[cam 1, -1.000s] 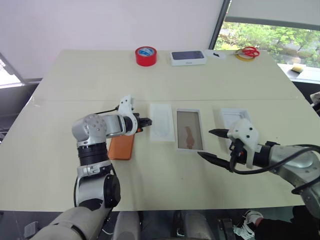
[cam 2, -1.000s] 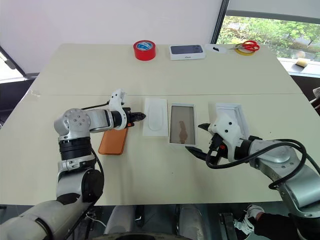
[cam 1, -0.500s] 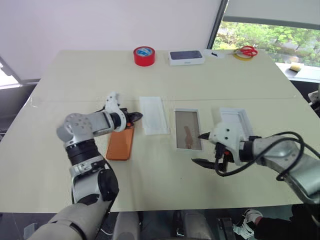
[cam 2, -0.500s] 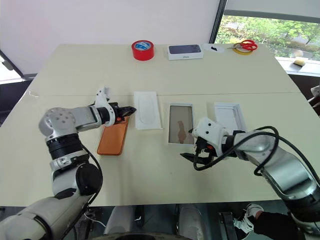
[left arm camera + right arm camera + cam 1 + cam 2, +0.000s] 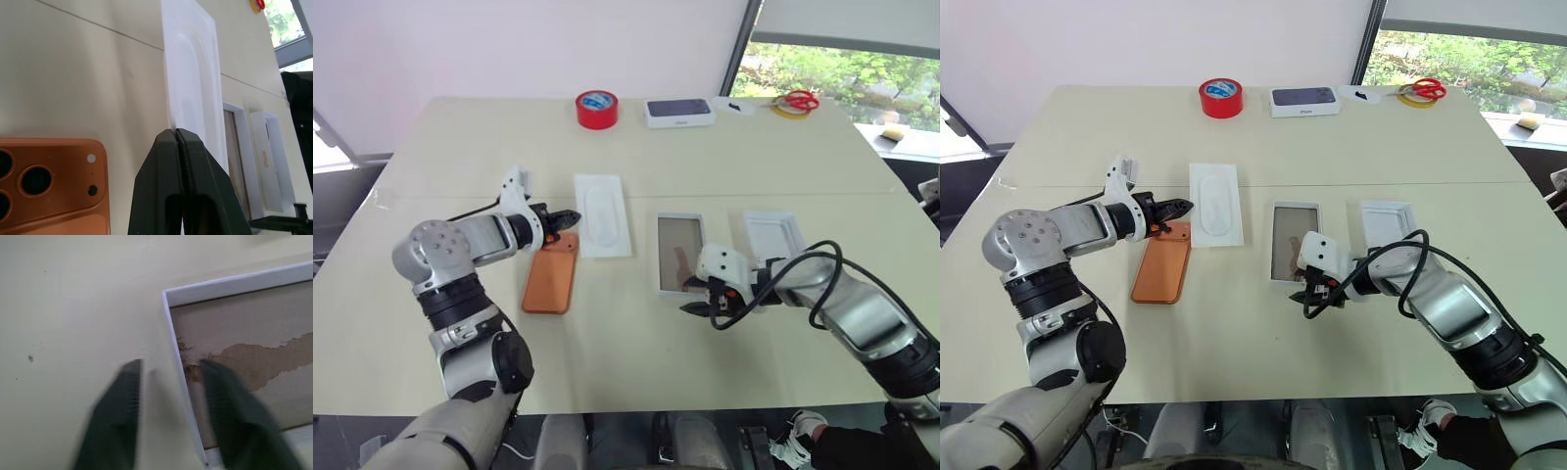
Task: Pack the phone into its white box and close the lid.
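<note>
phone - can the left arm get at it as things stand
Probably not yet. The phone lies bare on the table right beside the left gripper, nothing covering it, but that gripper is shut on the white insert. It would likely need to let that go first.

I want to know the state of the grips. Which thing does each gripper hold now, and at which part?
The left gripper pinches the white insert at its edge. The right gripper straddles the white box wall, not closed on it.

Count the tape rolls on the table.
2: a red roll at the far edge, and a yellow roll far right under red scissors. None visibly hidden.
</note>
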You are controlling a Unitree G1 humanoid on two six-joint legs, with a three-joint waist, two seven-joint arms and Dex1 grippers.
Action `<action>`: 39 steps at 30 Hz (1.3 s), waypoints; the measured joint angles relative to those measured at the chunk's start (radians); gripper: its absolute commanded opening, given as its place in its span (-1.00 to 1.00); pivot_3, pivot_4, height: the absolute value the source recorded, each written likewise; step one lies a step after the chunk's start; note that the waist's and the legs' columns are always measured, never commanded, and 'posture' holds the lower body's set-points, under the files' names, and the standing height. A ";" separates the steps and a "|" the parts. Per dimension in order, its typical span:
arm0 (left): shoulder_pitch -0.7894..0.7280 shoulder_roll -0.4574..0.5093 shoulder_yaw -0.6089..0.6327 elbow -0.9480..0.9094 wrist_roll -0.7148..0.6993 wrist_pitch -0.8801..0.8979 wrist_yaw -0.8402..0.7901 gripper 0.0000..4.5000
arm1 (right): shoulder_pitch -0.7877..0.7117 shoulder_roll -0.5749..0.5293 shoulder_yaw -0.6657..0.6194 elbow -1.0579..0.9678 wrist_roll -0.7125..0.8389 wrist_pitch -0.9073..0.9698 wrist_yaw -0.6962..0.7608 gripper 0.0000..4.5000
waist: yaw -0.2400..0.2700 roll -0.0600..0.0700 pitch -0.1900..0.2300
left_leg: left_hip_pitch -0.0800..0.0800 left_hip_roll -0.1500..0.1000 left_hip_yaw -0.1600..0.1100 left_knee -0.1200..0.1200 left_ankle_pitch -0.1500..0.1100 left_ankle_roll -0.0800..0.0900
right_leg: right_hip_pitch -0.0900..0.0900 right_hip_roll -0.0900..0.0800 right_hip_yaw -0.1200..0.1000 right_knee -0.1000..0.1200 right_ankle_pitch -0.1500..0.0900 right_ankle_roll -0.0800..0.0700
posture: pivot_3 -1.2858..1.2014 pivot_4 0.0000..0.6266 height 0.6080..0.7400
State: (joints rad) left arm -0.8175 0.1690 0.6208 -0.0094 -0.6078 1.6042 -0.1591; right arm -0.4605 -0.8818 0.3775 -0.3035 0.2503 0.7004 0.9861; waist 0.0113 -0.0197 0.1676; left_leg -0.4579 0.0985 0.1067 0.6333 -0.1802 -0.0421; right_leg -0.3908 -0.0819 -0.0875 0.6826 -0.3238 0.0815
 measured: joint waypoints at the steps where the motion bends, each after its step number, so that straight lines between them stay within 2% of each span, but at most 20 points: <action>1: 0.001 0.001 0.000 -0.003 -0.001 0.001 -0.001 -1.00 | -0.001 0.000 0.000 0.003 -0.005 -0.005 0.004 -0.96 | 0.000 0.000 0.000 | 0.000 0.000 0.000 0.000 0.000 0.000 | 0.000 0.000 0.000 0.000 0.000 0.000 | 0.03 -0.52 0.85; 9: 0.005 0.018 0.042 -0.003 -0.001 0.001 -0.004 -1.00 | 0.000 0.023 0.009 0.005 -0.051 -0.090 0.052 -0.98 | 0.000 0.000 0.000 | 0.000 0.000 0.000 0.000 0.000 0.000 | 0.000 0.000 0.000 0.000 0.000 0.000 | 0.03 -0.52 0.85; 15: -0.044 0.064 0.065 0.017 0.001 -0.005 -0.004 -1.00 | -0.063 0.141 0.089 -0.013 -0.074 -0.100 0.075 -0.98 | -0.005 0.000 0.000 | 0.000 0.000 0.000 -0.001 0.000 -0.001 | -0.001 0.000 0.000 0.001 0.000 0.000 | 0.03 -0.52 0.85; 23: -0.046 0.034 0.065 0.004 0.002 0.001 -0.002 -1.00 | -0.157 0.265 0.171 0.098 -0.185 -0.112 0.049 -0.98 | 0.001 0.000 0.000 | -0.001 0.000 0.000 0.000 0.001 -0.001 | 0.000 0.000 0.000 0.000 0.000 0.000 | 0.03 -0.52 0.85; 26: -0.031 -0.001 0.060 -0.015 0.000 0.001 0.006 -1.00 | -0.171 0.276 0.165 0.098 -0.187 -0.108 0.052 -0.58 | -0.001 0.000 0.000 | 0.000 0.000 0.000 0.000 0.001 -0.001 | -0.001 0.000 0.000 0.001 0.000 0.000 | 0.03 -0.52 0.85; 30: 0.001 -0.039 0.058 -0.042 -0.013 0.001 0.024 -1.00 | -0.168 0.275 0.100 0.093 -0.186 -0.093 0.022 0.31 | -0.001 0.000 0.000 | 0.000 0.000 0.000 0.000 0.001 -0.001 | -0.001 0.000 0.000 0.001 0.000 0.000 | 0.03 -0.52 0.85; 33: 0.031 -0.053 0.016 -0.079 -0.029 0.001 0.038 -1.00 | -0.136 0.259 -0.014 0.045 -0.146 -0.068 -0.003 0.31 | 0.003 0.000 0.000 | -0.001 0.000 0.000 0.000 0.001 -0.001 | 0.000 0.000 0.000 0.000 0.000 0.000 | 0.03 -0.52 0.85; 36: 0.082 -0.077 -0.023 -0.107 -0.059 0.002 0.064 -1.00 | -0.069 0.190 -0.136 -0.029 -0.095 -0.039 -0.005 0.31 | 0.003 0.000 0.000 | -0.001 0.000 0.000 0.000 0.000 0.000 | 0.000 -0.001 0.000 0.000 0.000 0.000 | 0.03 -0.52 0.85; 39: 0.111 -0.094 -0.067 -0.126 -0.091 0.002 0.086 -1.00 | -0.027 0.157 -0.189 -0.053 -0.071 -0.023 -0.010 0.31 | -0.003 0.000 0.000 | 0.000 0.000 0.000 0.000 -0.001 0.002 | 0.000 0.000 0.000 0.001 0.000 0.000 | 0.03 -0.52 0.85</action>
State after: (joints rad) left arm -0.7065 0.0754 0.5542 -0.1354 -0.6985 1.6058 -0.0732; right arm -0.4871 -0.7245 0.1884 -0.3563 0.1791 0.6778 0.9760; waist 0.0088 -0.0201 0.1675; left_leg -0.4577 0.0986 0.1065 0.6328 -0.1815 -0.0399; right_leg -0.3908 -0.0819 -0.0876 0.6831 -0.3237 0.0812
